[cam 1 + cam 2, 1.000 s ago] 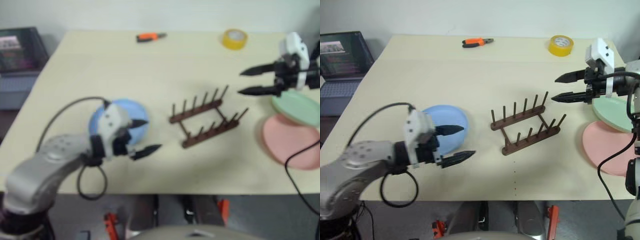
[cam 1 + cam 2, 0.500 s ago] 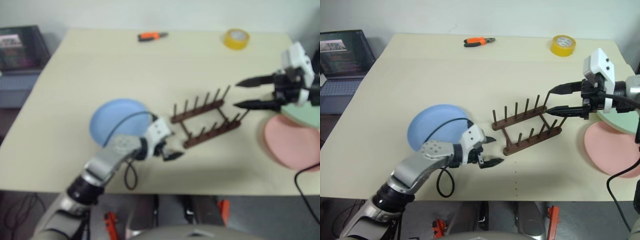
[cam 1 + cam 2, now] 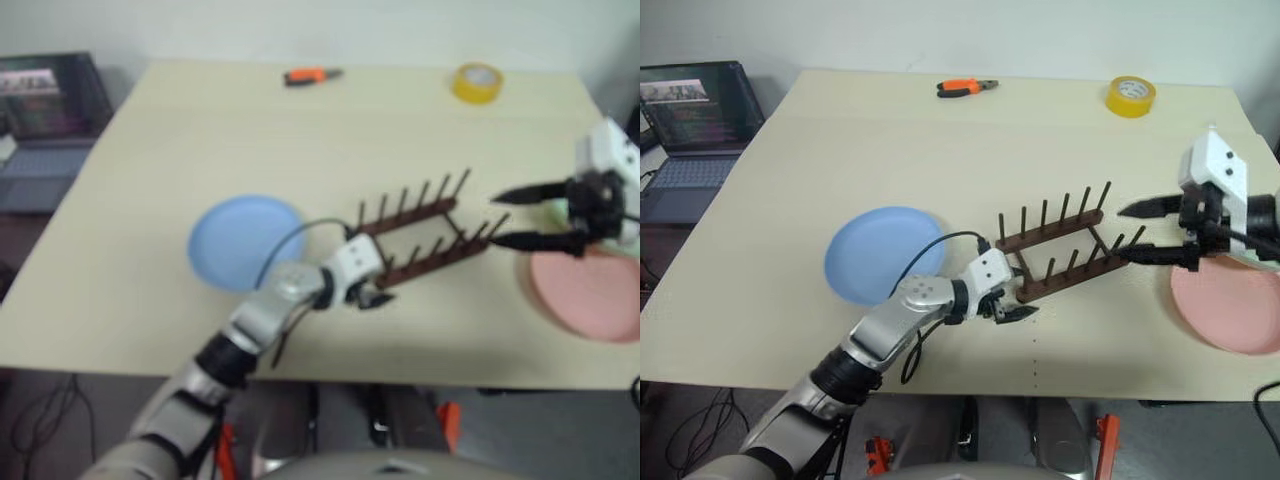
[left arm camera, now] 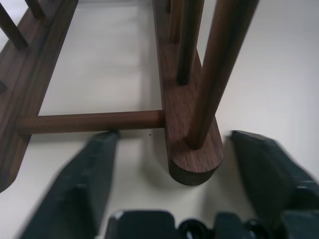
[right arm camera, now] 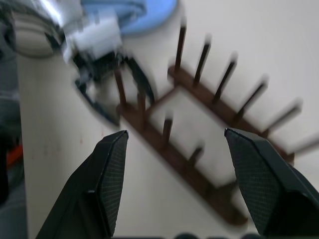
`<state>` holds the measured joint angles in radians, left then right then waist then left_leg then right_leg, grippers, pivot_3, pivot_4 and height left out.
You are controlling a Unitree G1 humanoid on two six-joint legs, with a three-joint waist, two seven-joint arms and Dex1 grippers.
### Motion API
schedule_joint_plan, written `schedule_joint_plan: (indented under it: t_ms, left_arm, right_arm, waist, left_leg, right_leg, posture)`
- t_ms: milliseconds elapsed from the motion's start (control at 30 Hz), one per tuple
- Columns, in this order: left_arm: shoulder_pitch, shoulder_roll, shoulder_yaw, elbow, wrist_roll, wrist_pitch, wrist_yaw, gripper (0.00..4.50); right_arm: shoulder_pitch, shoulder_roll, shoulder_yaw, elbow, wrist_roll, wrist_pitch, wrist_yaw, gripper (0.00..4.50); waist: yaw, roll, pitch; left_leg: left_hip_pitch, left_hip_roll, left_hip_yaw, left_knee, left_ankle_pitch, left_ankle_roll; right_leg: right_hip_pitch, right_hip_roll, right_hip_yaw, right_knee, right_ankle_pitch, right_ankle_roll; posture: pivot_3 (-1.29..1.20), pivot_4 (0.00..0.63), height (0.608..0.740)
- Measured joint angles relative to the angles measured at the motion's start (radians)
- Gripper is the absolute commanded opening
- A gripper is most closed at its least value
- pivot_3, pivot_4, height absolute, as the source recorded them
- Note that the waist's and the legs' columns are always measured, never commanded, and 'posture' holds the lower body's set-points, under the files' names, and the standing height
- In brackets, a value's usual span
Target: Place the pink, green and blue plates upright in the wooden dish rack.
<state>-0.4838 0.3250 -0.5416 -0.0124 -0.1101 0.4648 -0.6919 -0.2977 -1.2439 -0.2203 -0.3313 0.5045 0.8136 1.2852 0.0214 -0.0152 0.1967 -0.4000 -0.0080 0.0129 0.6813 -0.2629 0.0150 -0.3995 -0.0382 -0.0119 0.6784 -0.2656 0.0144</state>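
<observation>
The wooden dish rack [image 3: 1065,250] stands empty at mid table, its pegs upright. My left gripper [image 3: 1015,302] is low at the rack's near left end. It is open, and its fingers [image 4: 79,189] straddle the tip of the near rail [image 4: 192,149] with a gap on each side. The blue plate [image 3: 883,255] lies flat to the left of the rack. The pink plate [image 3: 1230,305] lies flat at the right edge. My right gripper [image 3: 1120,235] hovers open by the rack's right end, holding nothing. The green plate is hidden behind my right hand.
A yellow tape roll [image 3: 1130,96] and orange-handled pliers [image 3: 967,88] lie at the table's far side. A laptop [image 3: 700,100] sits off the table's left edge. A black cable loops from my left wrist. Bare tabletop lies in front of the rack.
My left arm swung right, from beside the blue plate to the rack's near left end, and its jaws narrowed a little. My right gripper drew back and sank toward the rack's right end.
</observation>
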Motion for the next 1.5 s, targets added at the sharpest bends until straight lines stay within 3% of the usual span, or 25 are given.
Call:
schedule_joint_plan:
  t_ms: [167, 267, 500, 733, 933, 1167, 1500]
  left_arm:
    - [-0.022, -0.022, 0.017, 0.065, 0.004, -0.034, -0.007, 1.03]
    - [-0.065, -0.035, 0.025, 0.139, 0.006, -0.061, -0.038, 1.0]
    - [-0.239, -0.071, 0.03, 0.403, 0.029, -0.191, -0.162, 1.0]
    - [-0.441, -0.185, 0.069, 0.783, 0.062, -0.368, -0.258, 1.0]
    - [-0.513, -0.266, 0.105, 0.977, 0.095, -0.478, -0.28, 1.0]
    - [-0.498, -0.293, 0.119, 0.988, 0.117, -0.526, -0.342, 1.0]
    - [-0.363, -0.242, 0.117, 0.75, 0.152, -0.458, -0.389, 1.0]
  right_arm:
    - [0.133, -0.011, -0.094, -0.042, 0.001, 0.025, -0.005, 3.38]
    - [0.139, -0.01, -0.158, -0.065, 0.026, 0.037, -0.025, 3.38]
    - [0.171, -0.008, -0.172, -0.089, 0.035, 0.047, -0.055, 3.38]
    - [0.2, -0.006, -0.193, -0.102, 0.039, 0.048, -0.076, 3.38]
    - [0.229, -0.005, -0.22, -0.125, 0.051, 0.055, -0.089, 3.38]
    - [0.257, -0.005, -0.256, -0.143, 0.068, 0.067, -0.101, 3.38]
    - [0.271, -0.005, -0.271, -0.143, 0.068, 0.066, -0.107, 3.38]
  waist:
    - [-0.007, 0.001, -0.004]
    - [-0.007, 0.0, -0.005]
    - [-0.005, -0.001, -0.004]
    - [-0.002, -0.001, -0.004]
    - [0.0, -0.001, -0.004]
    - [0.001, -0.001, -0.004]
    - [0.001, 0.0, -0.005]
  left_leg:
    - [0.002, 0.0, 0.002, 0.0, 0.002, 0.002]
    - [0.002, 0.001, 0.0, 0.0, 0.005, 0.002]
    - [-0.002, 0.0, 0.001, 0.0, 0.008, 0.0]
    - [-0.011, 0.0, 0.001, -0.001, 0.008, 0.0]
    - [-0.016, 0.0, -0.002, -0.001, 0.007, 0.0]
    - [-0.016, -0.001, -0.002, -0.001, 0.007, 0.0]
    - [-0.015, -0.001, -0.002, -0.001, 0.008, 0.0]
  right_leg:
    - [0.0, 0.0, 0.002, 0.0, 0.0, 0.004]
    - [0.001, 0.002, 0.0, 0.0, 0.002, 0.004]
    - [-0.002, 0.002, 0.0, -0.002, 0.004, 0.006]
    - [-0.008, 0.002, -0.001, -0.007, 0.005, 0.006]
    - [-0.009, 0.002, -0.003, -0.014, 0.008, 0.008]
    - [-0.009, 0.001, -0.003, -0.015, 0.01, 0.006]
    - [-0.009, 0.001, -0.003, -0.014, 0.011, 0.006]
  posture:
    - [0.0, 0.15, 0.74]
    - [0.0, 0.15, 0.74]
    - [0.0, 0.15, 0.74]
    - [0.0, 0.15, 0.74]
    - [0.0, 0.15, 0.74]
    - [0.0, 0.15, 0.74]
    - [0.0, 0.15, 0.74]
